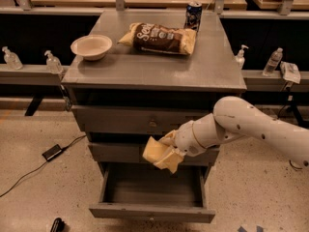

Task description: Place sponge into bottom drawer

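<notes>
Grey metal nearest: bottom drawer (152,211) pulled well out at the foot of the cabinet, its flat front panel turned toward the camera. To the left, on speckled floor (38,197), a black power adapter (51,152) with its cable trailing off.

Just above the drawer's open cavity, held in the air: pale yellow sponge (157,153), crumpled, hanging in front of the middle drawer (116,152) and clear of the bottom one. Pinched from its right side by the gripper (169,148), largely hidden behind the foam and clamped on it. White arm (241,124) reaching in from the right edge, low across the cabinet's right front corner.

Higher up, top drawer (125,120) shut beneath the cabinet top (154,69). On that surface, left: a pale bowl (91,47). Further back, centre: brown-and-yellow chip bag (159,38) lying flat. Behind its right end, near the back edge: a dark drink can (193,14), upright.

Farthest, on a low ledge behind, to either side of the cabinet: two small clear bottles (11,58) at left, a pump bottle (240,57) and a water bottle (273,62) at right.
</notes>
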Controlling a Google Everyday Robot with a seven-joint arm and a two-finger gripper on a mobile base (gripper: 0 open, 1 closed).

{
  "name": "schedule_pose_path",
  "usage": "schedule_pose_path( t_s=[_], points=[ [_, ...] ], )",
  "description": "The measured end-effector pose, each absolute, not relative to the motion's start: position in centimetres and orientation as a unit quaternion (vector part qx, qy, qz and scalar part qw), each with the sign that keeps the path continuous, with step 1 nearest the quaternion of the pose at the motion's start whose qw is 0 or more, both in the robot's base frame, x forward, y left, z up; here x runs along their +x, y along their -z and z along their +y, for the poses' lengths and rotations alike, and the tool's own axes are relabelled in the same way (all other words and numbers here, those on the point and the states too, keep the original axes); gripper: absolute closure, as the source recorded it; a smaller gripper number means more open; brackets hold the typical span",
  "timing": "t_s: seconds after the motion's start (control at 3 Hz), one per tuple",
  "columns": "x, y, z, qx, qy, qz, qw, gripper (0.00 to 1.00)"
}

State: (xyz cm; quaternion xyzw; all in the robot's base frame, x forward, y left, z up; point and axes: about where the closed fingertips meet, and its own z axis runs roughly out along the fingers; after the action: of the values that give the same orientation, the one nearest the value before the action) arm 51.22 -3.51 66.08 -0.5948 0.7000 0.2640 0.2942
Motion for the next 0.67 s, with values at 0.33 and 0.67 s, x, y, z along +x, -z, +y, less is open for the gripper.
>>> schedule_pose_path(
  t_s=[0.33, 0.67],
  points=[
    [51.1, -65.9, -3.2, -0.601, -0.268, 0.692, 0.296, 1.0],
    [51.5, -61.9, -4.4, -0.61, -0.267, 0.687, 0.291, 1.0]
  ],
)
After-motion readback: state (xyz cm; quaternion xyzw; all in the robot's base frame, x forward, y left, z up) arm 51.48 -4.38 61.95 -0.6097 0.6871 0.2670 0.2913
